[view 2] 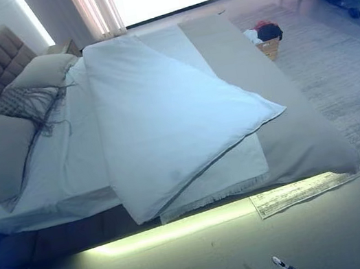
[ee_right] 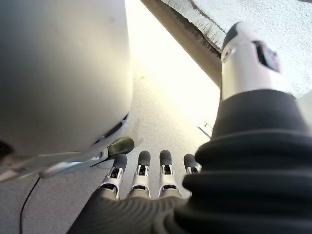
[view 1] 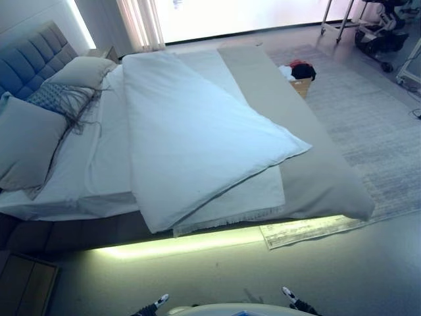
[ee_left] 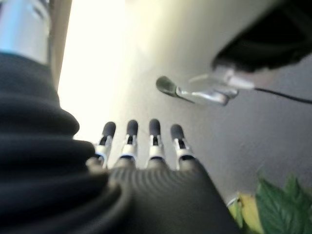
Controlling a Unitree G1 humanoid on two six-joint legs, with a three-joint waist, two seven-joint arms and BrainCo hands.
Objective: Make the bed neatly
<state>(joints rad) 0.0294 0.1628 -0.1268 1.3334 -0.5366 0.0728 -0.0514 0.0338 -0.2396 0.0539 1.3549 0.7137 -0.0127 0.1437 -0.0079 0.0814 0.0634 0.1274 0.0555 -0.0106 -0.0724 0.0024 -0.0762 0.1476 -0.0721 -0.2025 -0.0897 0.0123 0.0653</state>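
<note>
Duvet (view 1: 191,131) lying askew across bed (view 1: 316,171), near corner overhanging the edge, pillows (view 1: 29,141) bunched at headboard; left hand (ee_left: 146,161) and right hand (ee_right: 141,187) hanging low, fingers straight, holding nothing, apparently awaiting approach.

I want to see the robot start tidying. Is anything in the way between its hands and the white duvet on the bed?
Nothing visible stands in the way. The left hand and right hand hang open over bare floor beside the bed. The crooked white duvet hangs over the near edge, with only floor before it. The laundry basket sits beyond the bed.
</note>
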